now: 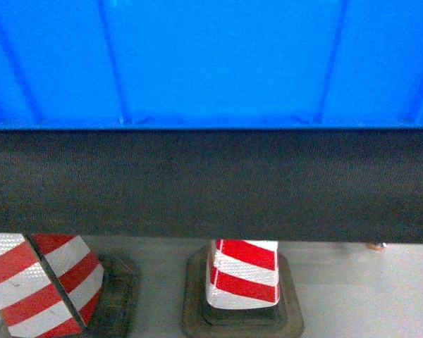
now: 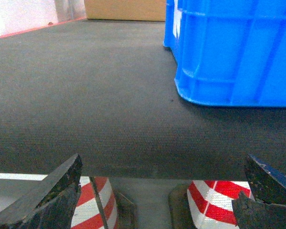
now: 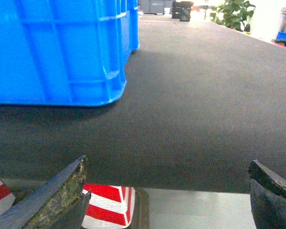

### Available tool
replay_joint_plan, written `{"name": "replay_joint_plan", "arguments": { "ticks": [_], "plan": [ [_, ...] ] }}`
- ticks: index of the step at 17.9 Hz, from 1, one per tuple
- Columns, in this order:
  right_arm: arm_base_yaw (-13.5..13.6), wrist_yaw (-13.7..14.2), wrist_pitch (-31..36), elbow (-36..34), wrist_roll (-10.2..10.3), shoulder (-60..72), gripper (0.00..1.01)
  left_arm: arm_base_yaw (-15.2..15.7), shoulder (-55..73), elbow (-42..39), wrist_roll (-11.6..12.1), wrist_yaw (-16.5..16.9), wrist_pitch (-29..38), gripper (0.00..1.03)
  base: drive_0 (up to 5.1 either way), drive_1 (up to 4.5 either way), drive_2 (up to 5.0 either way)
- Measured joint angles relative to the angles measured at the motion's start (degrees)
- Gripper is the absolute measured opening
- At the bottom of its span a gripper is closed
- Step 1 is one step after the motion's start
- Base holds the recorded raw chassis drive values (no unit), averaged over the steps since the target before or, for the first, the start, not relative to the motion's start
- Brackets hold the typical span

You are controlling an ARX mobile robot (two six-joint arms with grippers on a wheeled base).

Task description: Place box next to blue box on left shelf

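In the head view a dark woven desk (image 1: 211, 186) runs as a band across the middle, its near edge overhanging a pale grey floor (image 1: 352, 296). Below that edge stand two red-and-white striped posts on dark rubber bases, one tilted at 7 o'clock (image 1: 42, 282) and one upright at 6 o'clock (image 1: 243, 274). The box (image 1: 211, 63) fills the whole top of this view, bright blue with vertical ribs, resting on the desk. In the left wrist view the same dark desk stretches away to a pale wall and a brown cardboard carton (image 2: 126, 9) at 12 o'clock, with a red line along the far left edge. The box sits at 2 o'clock on the desk, showing a thick stepped lower rim and ribbed walls. The left gripper (image 2: 162, 191) has its worn black fingers (image 2: 47, 198) spread wide, holding nothing, short of the desk edge. In the right wrist view the desk reaches back to a green potted plant (image 3: 236, 14) at 1 o'clock and dark objects beside it. The box stands at 10 o'clock. The right gripper (image 3: 167, 195) also has its fingers (image 3: 57, 198) spread apart and empty.
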Motion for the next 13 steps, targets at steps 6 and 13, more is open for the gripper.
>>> {"name": "replay_joint_plan", "arguments": {
  "ticks": [6, 13],
  "plan": [
    [0.0, 0.0, 0.0, 0.0, 0.0, 0.0, 0.98, 0.0, 0.0, 0.0, 0.0, 0.0, 0.0, 0.98, 0.0, 0.0, 0.0],
    [0.0, 0.0, -0.1, 0.0, 0.0, 0.0, 0.98, 0.0, 0.0, 0.0, 0.0, 0.0, -0.2, 0.98, 0.0, 0.0, 0.0]
  ]
}}
